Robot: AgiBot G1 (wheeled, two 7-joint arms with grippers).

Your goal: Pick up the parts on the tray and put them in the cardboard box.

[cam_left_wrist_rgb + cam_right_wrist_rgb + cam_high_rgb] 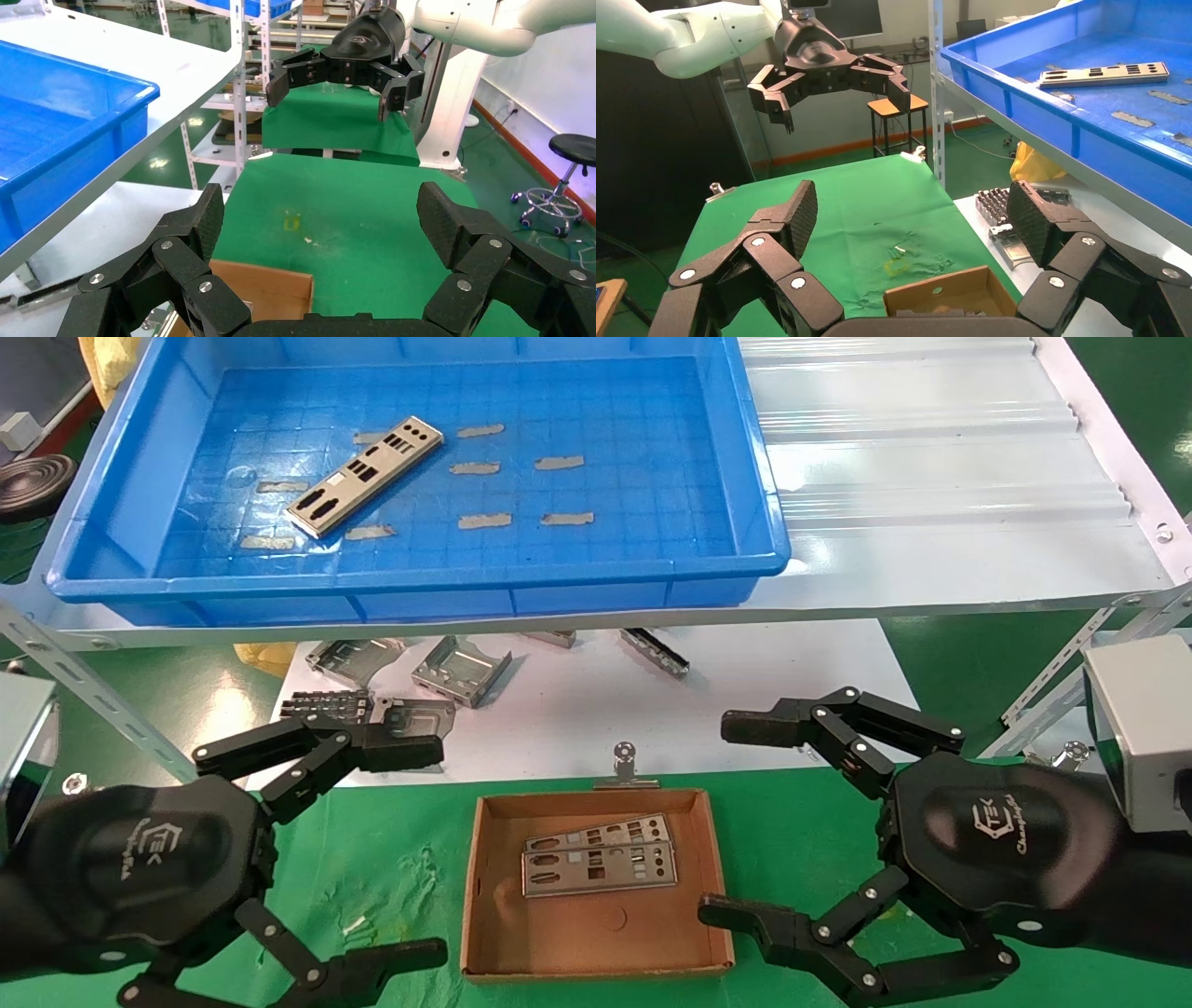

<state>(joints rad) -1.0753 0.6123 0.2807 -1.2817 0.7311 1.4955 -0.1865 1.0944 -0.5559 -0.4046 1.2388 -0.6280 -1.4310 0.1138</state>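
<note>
One silver punched plate (364,476) lies at a slant on the floor of the blue tray (419,587) on the upper shelf; it also shows in the right wrist view (1103,73). Two more plates (601,861) lie overlapping in the brown cardboard box (596,952) on the green cloth. My left gripper (372,859) is open and empty, low, left of the box. My right gripper (745,822) is open and empty, low, right of the box. The box's corner shows in the left wrist view (270,288) and the box in the right wrist view (947,293).
Several boxy grey brackets (461,671) lie on the white sheet (745,700) under the shelf. Grey tape strips (484,521) dot the tray floor. A metal clip (625,770) sits at the box's far edge. Shelf struts (1071,654) slant down at both sides.
</note>
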